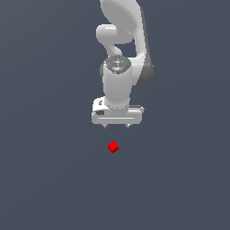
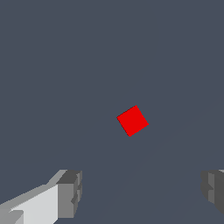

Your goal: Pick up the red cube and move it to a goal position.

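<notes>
A bare simulated scene: flat featureless grey-blue ground point(image 1: 45, 179), untextured rendered arm point(image 1: 119, 85).

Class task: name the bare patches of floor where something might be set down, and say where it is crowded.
Bare grey floor lies on every side of the red cube, to the exterior view's left, right and below. The one busy patch is above the cube in that view, where the gripper hangs with jaws apart, clear of it.

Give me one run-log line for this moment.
phase: approach | gripper: open, empty, above the surface | red cube: on the surface, not between the fingers, untouched | grasp: not yet made
</notes>
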`<state>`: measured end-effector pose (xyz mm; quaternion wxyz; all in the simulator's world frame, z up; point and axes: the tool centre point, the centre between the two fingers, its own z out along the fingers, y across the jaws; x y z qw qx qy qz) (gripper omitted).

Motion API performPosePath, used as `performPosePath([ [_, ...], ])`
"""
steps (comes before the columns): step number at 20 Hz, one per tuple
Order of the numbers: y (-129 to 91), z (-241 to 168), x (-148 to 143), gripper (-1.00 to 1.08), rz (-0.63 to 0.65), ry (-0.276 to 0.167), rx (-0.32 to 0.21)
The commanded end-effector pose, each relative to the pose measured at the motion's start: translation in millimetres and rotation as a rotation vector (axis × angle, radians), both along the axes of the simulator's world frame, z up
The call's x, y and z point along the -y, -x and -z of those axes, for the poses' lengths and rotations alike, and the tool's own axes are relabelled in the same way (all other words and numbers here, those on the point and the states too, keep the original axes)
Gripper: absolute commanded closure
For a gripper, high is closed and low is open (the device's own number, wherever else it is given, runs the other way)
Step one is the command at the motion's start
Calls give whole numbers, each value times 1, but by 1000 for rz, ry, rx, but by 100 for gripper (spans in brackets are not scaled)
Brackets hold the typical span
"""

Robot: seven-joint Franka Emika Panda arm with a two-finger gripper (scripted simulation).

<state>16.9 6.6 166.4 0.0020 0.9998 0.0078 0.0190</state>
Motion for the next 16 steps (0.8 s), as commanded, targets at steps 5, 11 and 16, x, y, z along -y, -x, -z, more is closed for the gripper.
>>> performPosePath([
  [5,-1,3,0,-92,-10,0,-1],
  [11,-3,17,3,-92,-65,0,-4],
  [16,-8,39,6,-92,-149,0,-10],
])
